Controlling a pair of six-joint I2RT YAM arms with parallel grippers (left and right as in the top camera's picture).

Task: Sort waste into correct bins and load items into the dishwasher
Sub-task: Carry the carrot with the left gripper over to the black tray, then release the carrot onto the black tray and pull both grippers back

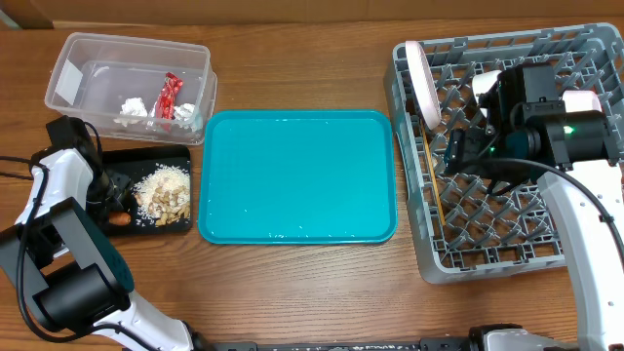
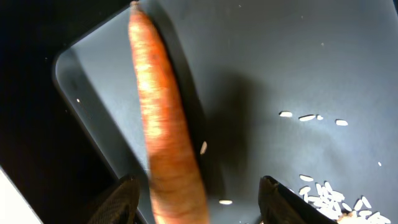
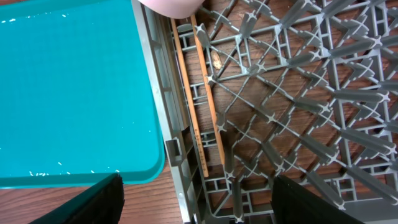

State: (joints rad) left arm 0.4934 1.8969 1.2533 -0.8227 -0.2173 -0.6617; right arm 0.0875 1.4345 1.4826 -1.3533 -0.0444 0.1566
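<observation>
1. A wooden desk (image 1: 292,78) carries a flat teal tray (image 1: 297,175) in the middle.
2. At the left rear, a clear plastic tub (image 1: 73,58) holds a red wrapper (image 1: 171,96) and a crumpled paper ball (image 1: 134,107).
3. In front of the tub, a black tray (image 1: 146,156) holds pale food scraps (image 1: 164,192) and a carrot (image 2: 165,124).
4. The left arm (image 1: 58,185) reaches over the black tray. Its jaws are spread wider than the carrot, which lies on the tray floor between them near the corner.
5. To the right, a grey dish rack (image 1: 487,234) holds a white plate (image 1: 422,83) on edge and chopsticks (image 3: 202,106) lying along its left wall.
6. The right arm (image 1: 546,136) hangs over the rack, its jaws spread and empty.
</observation>
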